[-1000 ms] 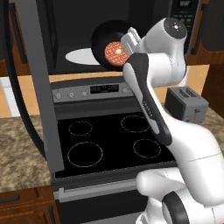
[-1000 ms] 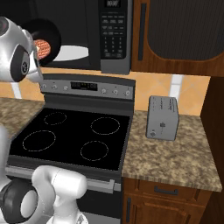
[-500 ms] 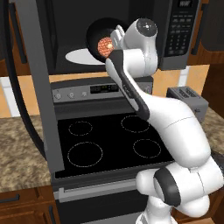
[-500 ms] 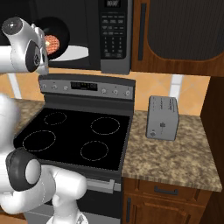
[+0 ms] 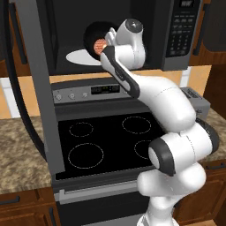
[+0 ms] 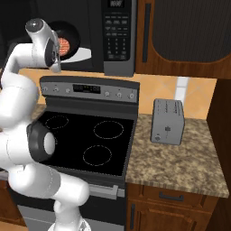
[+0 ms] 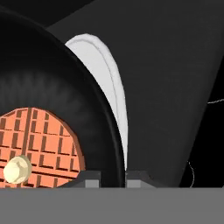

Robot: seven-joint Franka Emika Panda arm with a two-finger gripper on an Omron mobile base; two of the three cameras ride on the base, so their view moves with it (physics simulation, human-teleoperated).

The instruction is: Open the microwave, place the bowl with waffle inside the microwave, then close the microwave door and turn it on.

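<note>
While the microwave door (image 5: 37, 88) hangs wide open at the left, the pincer (image 7: 113, 177) is nearly closed, its two tips pinching the rim of the bowl (image 7: 65, 87) between them. In the left base view the bowl (image 5: 95, 37) sits inside the cavity of the microwave (image 5: 176, 57), carried above the white plate (image 5: 79, 57) and, as far as I can tell, tipped toward the camera, not yet set down. The waffle (image 7: 39, 146) lies in the bowl's bottom with a pale dab at its middle.

By my reckoning the bowl is stiff, light and smooth-walled, so a rim pinch like this is the right hold, though it lets the bowl swing or slip if jerked. The waffle is loose and could slide out if the tilt grows. Levelling the bowl before lowering it onto the plate seems wise; the plate or the microwave floor below would catch any spill.
</note>
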